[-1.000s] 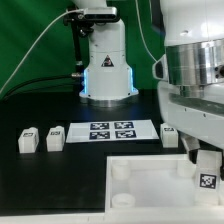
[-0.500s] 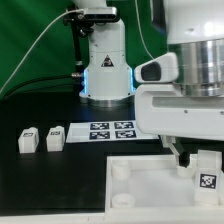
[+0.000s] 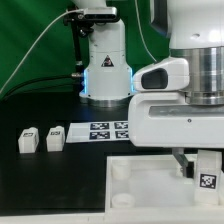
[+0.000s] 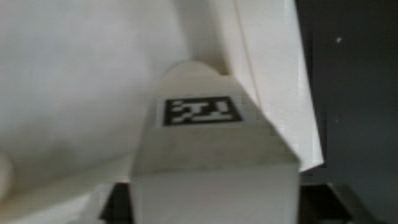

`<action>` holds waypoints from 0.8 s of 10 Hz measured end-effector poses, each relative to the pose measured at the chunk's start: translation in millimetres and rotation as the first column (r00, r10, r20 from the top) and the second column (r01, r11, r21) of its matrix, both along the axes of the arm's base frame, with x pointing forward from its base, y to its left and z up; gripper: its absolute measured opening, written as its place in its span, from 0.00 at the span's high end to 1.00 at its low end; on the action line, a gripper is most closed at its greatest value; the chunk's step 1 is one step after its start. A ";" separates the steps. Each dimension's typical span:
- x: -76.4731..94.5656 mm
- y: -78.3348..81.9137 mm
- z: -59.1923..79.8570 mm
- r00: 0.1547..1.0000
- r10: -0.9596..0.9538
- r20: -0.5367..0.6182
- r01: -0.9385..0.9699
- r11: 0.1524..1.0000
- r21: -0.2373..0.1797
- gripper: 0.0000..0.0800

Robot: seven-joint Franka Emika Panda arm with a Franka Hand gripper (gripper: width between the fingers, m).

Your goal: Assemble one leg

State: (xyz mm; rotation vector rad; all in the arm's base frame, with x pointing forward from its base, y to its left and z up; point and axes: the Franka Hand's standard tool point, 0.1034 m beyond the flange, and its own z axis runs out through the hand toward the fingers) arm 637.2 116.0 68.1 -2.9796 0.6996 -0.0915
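Gripper at 4 o'clock, closing on the leg (tag visible), upright over tabletop for socket insertion.

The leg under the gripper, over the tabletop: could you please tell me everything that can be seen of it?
The leg is a small white post that looks like plastic, with a square black-and-white marker tag on the face toward the camera. In the exterior view it stands about upright at the right edge, over the white tabletop, directly below the gripper. The wrist view shows the leg close up, its tagged face between dark fingers. Whether its base touches the tabletop cannot be told.
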 end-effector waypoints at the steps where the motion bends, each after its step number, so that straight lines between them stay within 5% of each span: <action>1: -0.3 -2.9 -0.6 0.997 -0.076 -0.006 0.076 0.997 0.002 0.62; 4: -3.2 -6.4 -1.3 0.877 -0.478 -0.045 0.479 0.878 0.007 0.62; 5: -5.1 -6.9 -0.4 0.761 -0.646 -0.063 0.647 0.763 -0.006 0.62; 8: -11.1 -10.4 -2.4 0.239 -0.961 -0.136 0.970 0.241 0.004 0.63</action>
